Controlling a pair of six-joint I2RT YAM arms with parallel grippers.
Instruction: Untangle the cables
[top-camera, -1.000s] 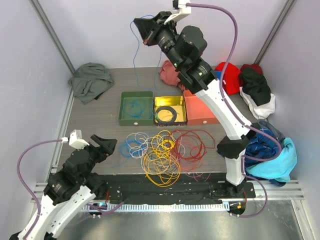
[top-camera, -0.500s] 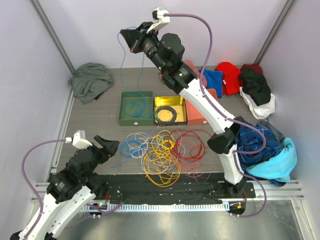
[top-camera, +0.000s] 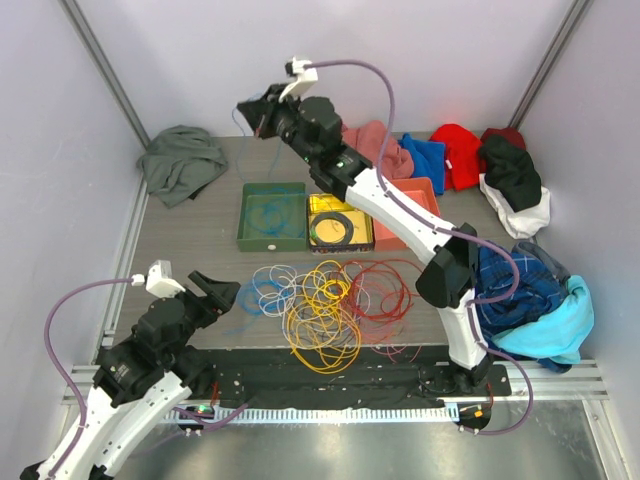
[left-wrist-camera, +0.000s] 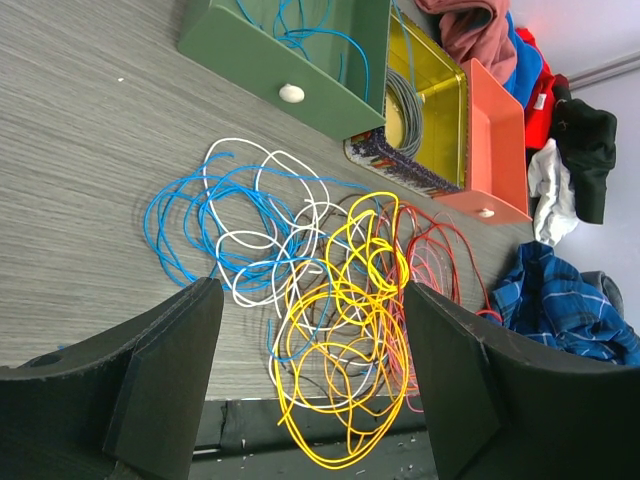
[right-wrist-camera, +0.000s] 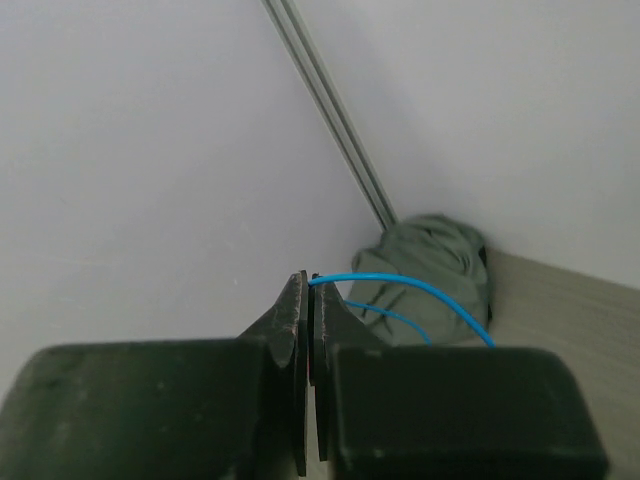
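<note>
Up near the back wall (top-camera: 180, 50), the right gripper (top-camera: 257, 112) hangs high over the far left part of the table (top-camera: 190, 245). Its fingers are pressed together on a blue cable (right-wrist-camera: 340, 279). In the wrist view the wire leaves the fingertips and curves away toward a grey-green cloth (right-wrist-camera: 430, 265) bunched in the corner.

From above, the strand drops toward the green tray (top-camera: 243, 215), where more blue loops lie. Next in the row come a yellow tray (top-camera: 340, 197) holding a black coiled ring (top-camera: 316, 230), then an orange tray (top-camera: 392, 240).

The other cables (top-camera: 320, 305) lie in a loose heap nearer the arms, with blue and white loops on the left, yellow and orange in the middle, and red on the right, all overlapping. The nearest yellow loops reach the black strip (top-camera: 330, 378) along the table's near edge.

The left gripper (top-camera: 222, 292) sits low just left of the heap, its fingers (left-wrist-camera: 165, 370) spread wide. Bare tabletop shows from the heap to the left side rail, and in a narrow band between heap and trays. Heaped clothes (top-camera: 520, 290) crowd the right edge.
</note>
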